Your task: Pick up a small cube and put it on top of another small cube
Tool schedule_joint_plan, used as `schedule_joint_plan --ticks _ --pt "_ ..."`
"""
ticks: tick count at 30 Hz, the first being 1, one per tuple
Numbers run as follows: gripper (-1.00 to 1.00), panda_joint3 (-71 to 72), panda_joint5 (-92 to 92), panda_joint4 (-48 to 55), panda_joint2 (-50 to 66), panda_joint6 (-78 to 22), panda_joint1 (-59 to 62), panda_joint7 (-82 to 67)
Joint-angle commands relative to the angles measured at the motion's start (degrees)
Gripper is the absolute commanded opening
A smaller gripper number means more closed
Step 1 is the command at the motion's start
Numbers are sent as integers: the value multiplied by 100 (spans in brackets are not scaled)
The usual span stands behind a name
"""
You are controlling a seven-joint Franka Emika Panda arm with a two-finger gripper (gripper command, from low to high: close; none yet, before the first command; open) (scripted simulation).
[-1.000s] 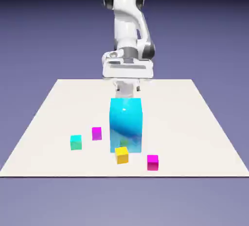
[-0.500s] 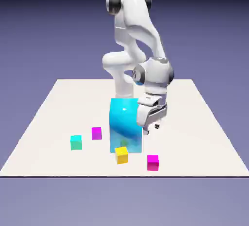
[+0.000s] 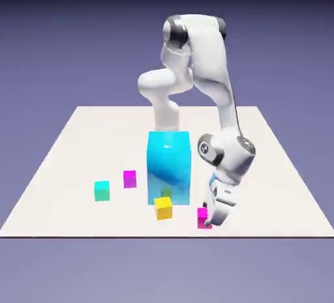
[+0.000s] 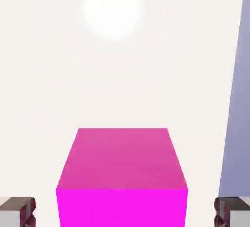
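Magenta cube point(image 4: 122, 209), small and plain-sided, was shown large at the bottom centre of the hand view, between the two grey fingertips of the gripper point(image 4: 125, 212). The fingertips were parted, with a gap seen on either side of the cube, so nothing was gripped. That gap was not revealed in the exterior view, where the cube was partly covered by the gripper at the lower right of the frame, near the table's front edge.

Only in the exterior view were the other objects shown: a glossy, translucent blue block point(image 3: 169, 168) with a curved top at the centre, a yellow cube point(image 3: 163, 208) just in front of it, and, at lower left, a second magenta cube point(image 3: 130, 179) and a turquoise cube point(image 3: 102, 191). The smooth white arm point(image 3: 212, 60) was bent above the cream table point(image 3: 65, 214). A round, pale glare was visible on the tabletop at the hand view's top centre.
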State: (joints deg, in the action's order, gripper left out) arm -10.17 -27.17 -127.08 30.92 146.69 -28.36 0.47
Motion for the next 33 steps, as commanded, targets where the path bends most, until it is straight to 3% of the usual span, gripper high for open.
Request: schedule_joint_plan --ticks 1,7,20,26,27,33 --pt "-100 0 0 0 0 0 0 0" --pt "-100 158 226 -68 -881 -835 -82 -216" --pt "-100 255 2135 -237 -1801 -2476 1947 2988" --pt "-100 252 2136 -598 -1160 -1473 2013 2998" --pt "100 252 2136 -598 -1160 -1473 2013 2998" --pt "100 255 2135 -237 -1801 -2476 1947 2989"
